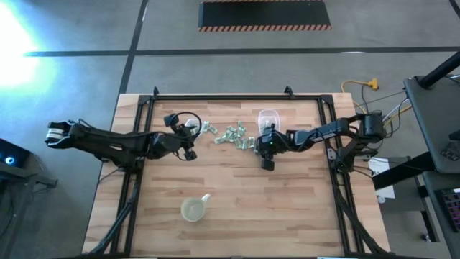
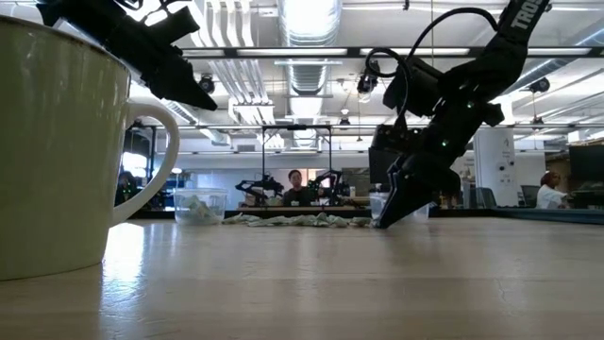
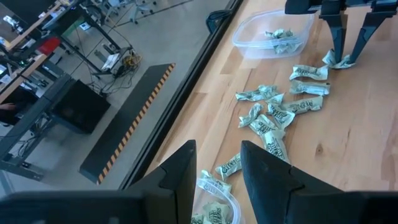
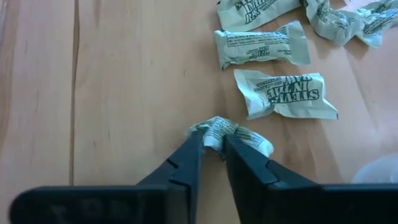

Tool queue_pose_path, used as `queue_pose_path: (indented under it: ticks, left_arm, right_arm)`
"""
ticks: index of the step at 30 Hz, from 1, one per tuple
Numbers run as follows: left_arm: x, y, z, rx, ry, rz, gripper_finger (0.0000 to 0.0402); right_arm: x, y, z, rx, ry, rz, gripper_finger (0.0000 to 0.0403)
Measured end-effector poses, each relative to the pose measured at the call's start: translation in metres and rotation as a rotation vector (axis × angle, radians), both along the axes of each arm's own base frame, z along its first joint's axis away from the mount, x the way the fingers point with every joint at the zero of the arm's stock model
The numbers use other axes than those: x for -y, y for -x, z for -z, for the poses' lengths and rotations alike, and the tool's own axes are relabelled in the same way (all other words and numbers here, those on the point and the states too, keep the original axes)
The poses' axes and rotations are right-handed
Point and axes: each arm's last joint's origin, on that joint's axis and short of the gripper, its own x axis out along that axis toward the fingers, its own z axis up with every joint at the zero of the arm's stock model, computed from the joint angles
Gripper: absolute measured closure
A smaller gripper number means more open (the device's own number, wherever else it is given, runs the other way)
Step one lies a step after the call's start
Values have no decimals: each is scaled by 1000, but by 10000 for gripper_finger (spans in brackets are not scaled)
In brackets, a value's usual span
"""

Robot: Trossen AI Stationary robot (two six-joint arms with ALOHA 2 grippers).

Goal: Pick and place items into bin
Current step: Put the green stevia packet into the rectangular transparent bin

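Both wrist views show the right gripper (image 4: 212,144) nearly closed, its fingers pinching one pale green packet (image 4: 233,133) on the table (image 4: 124,93), other items (image 4: 275,93) just beyond the tips, while the left gripper (image 3: 214,163) hovers part-open, holding nothing, above a clear container (image 3: 214,199).

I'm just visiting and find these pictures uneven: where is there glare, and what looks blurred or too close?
High view: a white glare burns out the floor at the upper left corner. Low view: bright ceiling lights backlight the arms into silhouettes, and the yellowish round cup looms huge and soft. Right wrist view: the crumpled pale green wrapped piece between the jaws is sharp enough that its print shows.
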Motion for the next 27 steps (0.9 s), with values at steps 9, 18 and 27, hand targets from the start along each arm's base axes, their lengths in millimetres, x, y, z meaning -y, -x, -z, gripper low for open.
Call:
queue_pose_path:
  ticks: [9,18,27]
  left_arm:
    - [0,0,0,0,0,0,292]
    - [0,0,0,1,0,0,292]
    - [0,0,-1,8,1,0,292]
  right_arm:
    - [-3,-1,-11,32,19,-27,391]
    - [-3,-3,-33,113,49,-47,394]
    - [-4,2,-54,184,75,-60,394]
